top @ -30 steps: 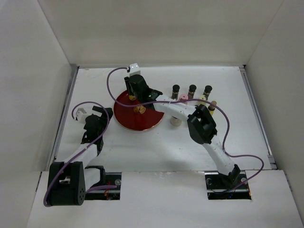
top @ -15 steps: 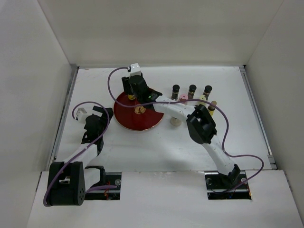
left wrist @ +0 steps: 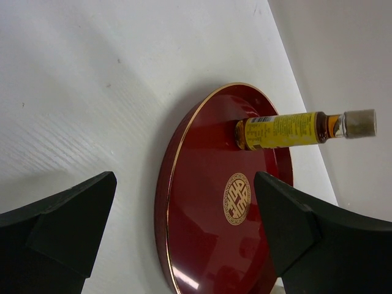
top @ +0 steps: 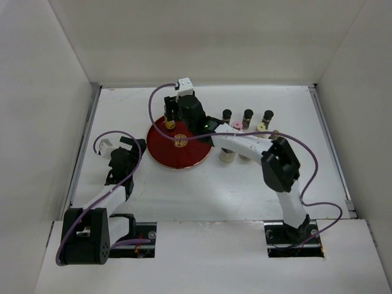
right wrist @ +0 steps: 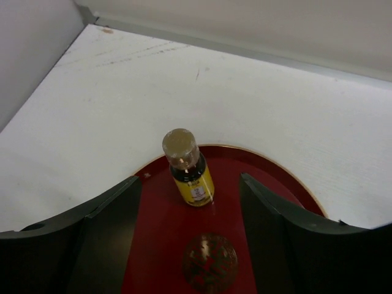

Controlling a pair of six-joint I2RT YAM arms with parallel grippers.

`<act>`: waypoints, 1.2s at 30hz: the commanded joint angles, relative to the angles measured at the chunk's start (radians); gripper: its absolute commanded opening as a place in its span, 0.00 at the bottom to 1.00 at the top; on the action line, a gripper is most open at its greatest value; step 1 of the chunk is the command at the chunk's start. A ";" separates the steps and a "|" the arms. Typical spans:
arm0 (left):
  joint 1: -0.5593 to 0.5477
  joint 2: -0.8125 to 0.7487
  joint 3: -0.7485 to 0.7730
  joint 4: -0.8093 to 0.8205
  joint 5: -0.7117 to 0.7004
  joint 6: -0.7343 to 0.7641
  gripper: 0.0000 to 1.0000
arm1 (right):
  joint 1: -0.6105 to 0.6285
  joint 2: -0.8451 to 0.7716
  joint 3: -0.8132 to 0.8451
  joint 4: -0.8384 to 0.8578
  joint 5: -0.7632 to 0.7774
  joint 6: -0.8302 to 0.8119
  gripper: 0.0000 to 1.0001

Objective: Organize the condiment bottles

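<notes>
A yellow-labelled bottle (top: 170,122) with a pale cap stands upright on the far left part of the round red tray (top: 184,157). It also shows in the right wrist view (right wrist: 190,174) and in the left wrist view (left wrist: 282,130). My right gripper (top: 179,117) is open and empty just right of the bottle and above it; its fingers (right wrist: 104,233) stand wide on either side, not touching it. My left gripper (top: 127,150) is open and empty above the table left of the tray (left wrist: 202,202). Other bottles stand right of the tray: three black-capped (top: 248,114), one pink-capped (top: 237,125), one pale-yellow-capped (top: 260,127).
A whitish jar (top: 227,157) stands under the right forearm, just off the tray's right edge. A brown cap (top: 274,132) shows beside the right elbow. White walls close in the table at the left, back and right.
The right gripper has risen a little and shifted slightly to the right, and its elbow has swung right. The bottle stays upright on the tray. The left arm has not moved.
</notes>
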 commanded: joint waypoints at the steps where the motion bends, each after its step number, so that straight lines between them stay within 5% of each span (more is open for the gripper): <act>1: 0.000 -0.005 -0.002 0.048 0.001 -0.001 1.00 | 0.011 -0.221 -0.112 0.131 0.012 -0.025 0.71; 4: -0.006 -0.011 -0.001 0.048 0.004 -0.001 1.00 | 0.011 -0.378 -0.319 0.163 0.030 -0.028 0.63; 7: -0.009 -0.011 -0.001 0.047 -0.003 -0.001 1.00 | 0.008 -0.577 -0.562 0.140 0.074 -0.008 0.37; 10: -0.011 -0.006 0.002 0.042 0.012 -0.009 1.00 | 0.002 -0.756 -0.768 0.059 0.133 0.036 0.27; 13: -0.022 -0.020 0.002 0.041 -0.003 -0.003 1.00 | -0.009 -0.858 -0.882 -0.068 0.160 0.099 0.31; 16: -0.016 -0.011 0.002 0.038 -0.005 -0.005 1.00 | -0.016 -0.907 -0.956 -0.124 0.183 0.142 0.53; 18: -0.017 -0.009 0.004 0.039 0.001 -0.006 1.00 | -0.035 -0.907 -0.985 -0.106 0.177 0.146 0.58; 36: -0.034 0.027 0.011 0.048 -0.006 -0.001 1.00 | -0.108 -0.737 -0.983 0.112 0.136 0.102 0.46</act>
